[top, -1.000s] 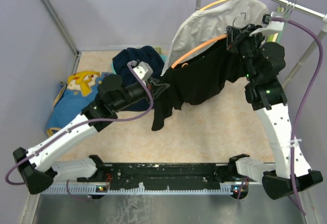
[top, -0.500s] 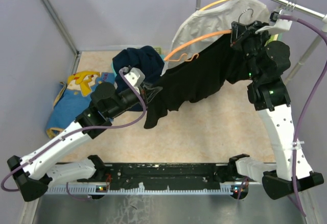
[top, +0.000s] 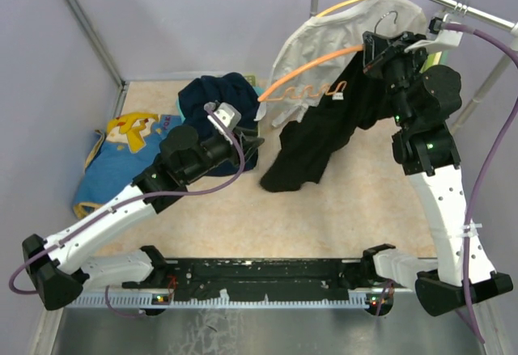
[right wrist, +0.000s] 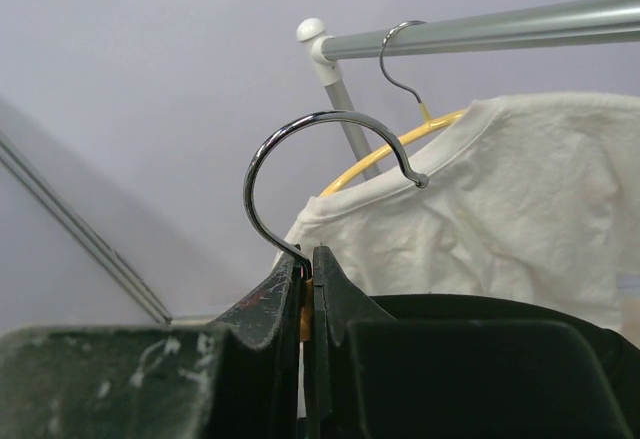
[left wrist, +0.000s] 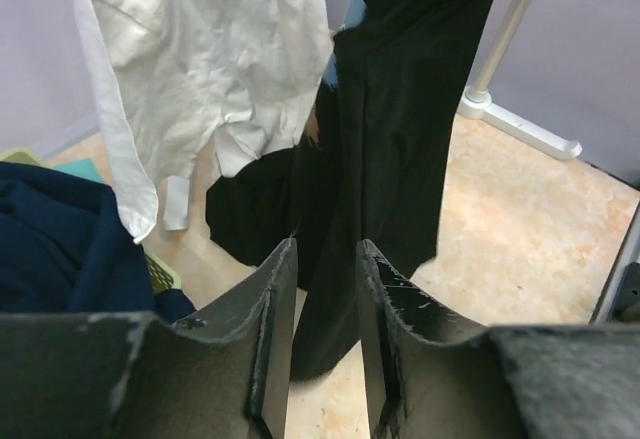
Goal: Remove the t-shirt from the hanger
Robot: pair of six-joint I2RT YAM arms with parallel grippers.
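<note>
You will find no legible text, number, brand name or label in any of the three views. The only printed mark is a yellow cartoon figure [top: 133, 128] on the blue garment [top: 101, 179] lying at the left of the worktop [top: 364, 201]. It carries no readable lettering.

the black t-shirt [top: 324, 133] is hanging in a crumpled drape off the right end of the orange hanger [top: 279, 90], its lower end sagging down toward the beige floor [top: 364, 201]. the hanger's left arm is sticking out bare, tilting downward, its chrome hook [right wrist: 330, 115] curling upward.
</note>
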